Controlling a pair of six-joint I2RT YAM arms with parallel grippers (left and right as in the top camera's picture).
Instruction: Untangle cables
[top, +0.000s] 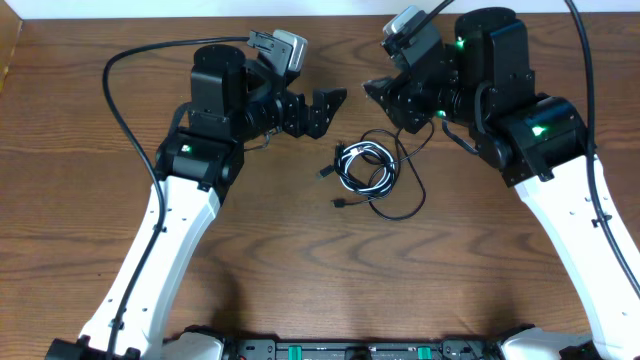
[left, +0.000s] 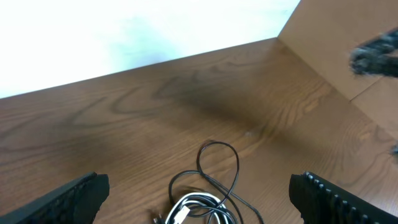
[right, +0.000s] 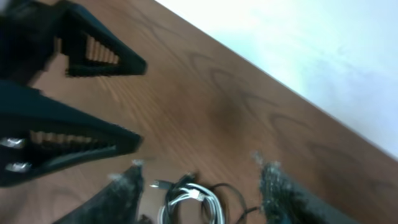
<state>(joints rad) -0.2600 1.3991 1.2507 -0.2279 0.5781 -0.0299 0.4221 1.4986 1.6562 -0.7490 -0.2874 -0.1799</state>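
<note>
- left fingers (left: 74, 196) spread wide, empty, above the bench (top: 280, 250)
- right fingers (right: 286, 196) apart, holding nothing
- cables (top: 365, 170) lie bundled on the bench, between both arms

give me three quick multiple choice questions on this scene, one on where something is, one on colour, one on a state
1. Where do the cables lie?
A. on the floor
B. on the table, mid-view from overhead
C. lifted in a gripper

2. What colours are the cables?
A. black and white
B. red and blue
C. all yellow

3. How is the left gripper?
A. shut on a cable
B. shut, empty
C. open, holding nothing

B: overhead shows the bundle resting on the table.
A: black loops and a white coil.
C: the left wrist view shows its jaws wide apart, gripping nothing.
</note>
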